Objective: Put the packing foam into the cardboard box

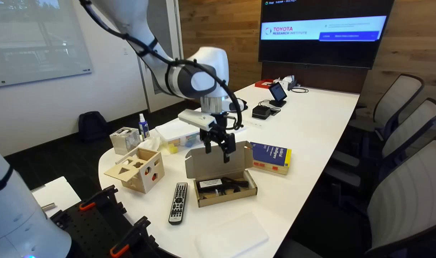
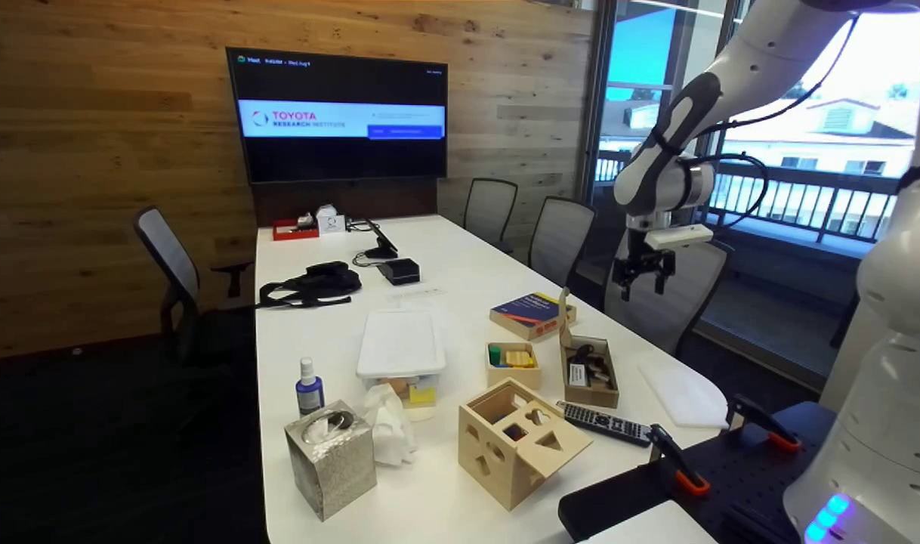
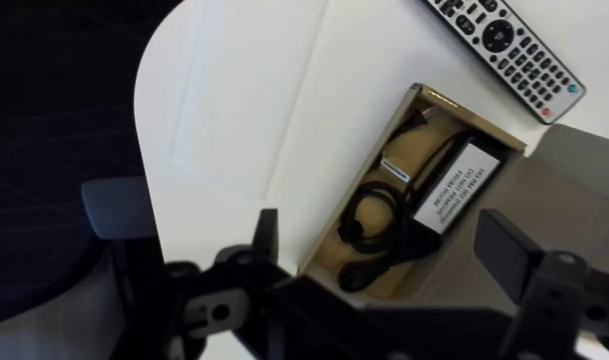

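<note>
The packing foam (image 1: 234,234) is a thin flat white sheet lying on the white table near its rounded end. It also shows in an exterior view (image 2: 683,391) and in the wrist view (image 3: 249,95). The cardboard box (image 1: 228,199) stands open beside it, lid flap raised, with black cables and a labelled black adapter inside. The box also shows in an exterior view (image 2: 591,397) and in the wrist view (image 3: 472,120). My gripper (image 1: 218,152) is open and empty above the box, fingers pointing down; it also shows in an exterior view (image 2: 643,287) and in the wrist view (image 3: 382,232).
A remote control (image 1: 178,203) lies beside the box. A wooden cube with holes (image 1: 146,172) stands further to that side. A thick blue-and-yellow book (image 1: 271,157) lies behind the box. A lidded plastic bin (image 2: 401,344), tissue box (image 2: 331,461) and spray bottle (image 2: 310,389) stand further off.
</note>
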Controlling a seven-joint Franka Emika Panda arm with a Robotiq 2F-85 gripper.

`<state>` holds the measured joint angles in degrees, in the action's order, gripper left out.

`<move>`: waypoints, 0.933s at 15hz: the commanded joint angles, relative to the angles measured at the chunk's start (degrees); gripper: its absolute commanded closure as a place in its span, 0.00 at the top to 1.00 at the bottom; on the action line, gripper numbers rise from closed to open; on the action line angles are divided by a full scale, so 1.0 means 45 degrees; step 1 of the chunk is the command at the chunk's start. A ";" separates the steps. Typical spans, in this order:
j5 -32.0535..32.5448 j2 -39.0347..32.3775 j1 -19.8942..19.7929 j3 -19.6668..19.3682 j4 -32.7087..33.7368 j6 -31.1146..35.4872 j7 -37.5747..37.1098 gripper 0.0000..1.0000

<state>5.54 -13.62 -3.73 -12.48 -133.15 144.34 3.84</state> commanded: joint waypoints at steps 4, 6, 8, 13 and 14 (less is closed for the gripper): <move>0.0935 -0.3746 -0.0091 -0.0174 0.0654 0.0335 -0.3246 1.00; 0.0618 -0.4628 -0.0258 -0.0123 0.0719 0.0750 -0.3303 1.00; 0.0409 -0.5356 -0.0264 -0.0219 0.0832 0.1165 -0.3432 1.00; -0.0270 -0.6980 -0.0458 -0.0304 0.1389 0.2909 -0.3390 1.00; -0.0407 -0.7252 -0.0452 -0.0358 0.1564 0.3140 -0.3379 1.00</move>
<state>5.43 -42.74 -5.63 -13.53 -128.76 155.51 -10.58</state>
